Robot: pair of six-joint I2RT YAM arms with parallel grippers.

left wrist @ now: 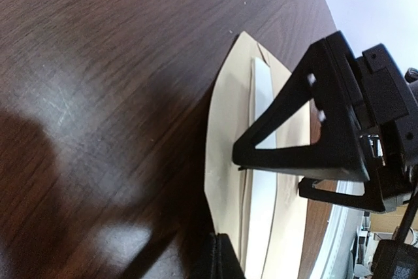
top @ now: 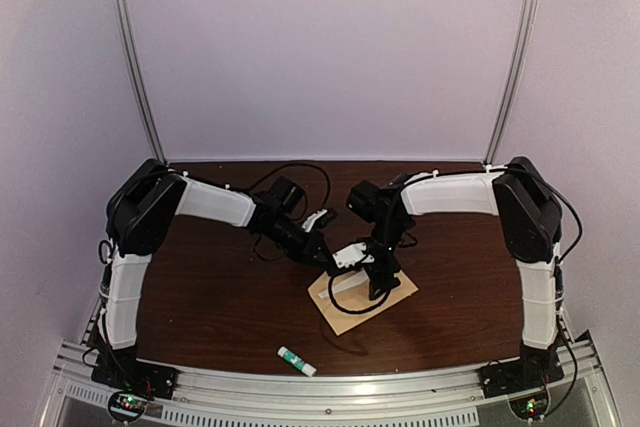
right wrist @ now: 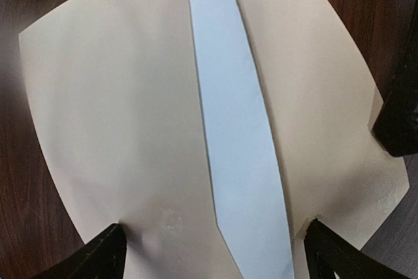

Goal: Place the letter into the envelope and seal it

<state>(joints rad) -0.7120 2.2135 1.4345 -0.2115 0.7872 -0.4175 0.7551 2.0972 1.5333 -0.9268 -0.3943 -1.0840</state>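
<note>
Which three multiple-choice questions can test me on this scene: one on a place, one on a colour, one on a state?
1. Where is the glue stick? A) on the table, apart from the envelope B) on top of the envelope C) under the envelope
2. What colour is the envelope? A) blue B) tan C) red
3. How is the right tool? A) shut on the glue stick B) out of view C) open over the envelope
Answers: A, it lies alone near the front edge; B, its paper is tan; C, its fingers stand wide apart.
</note>
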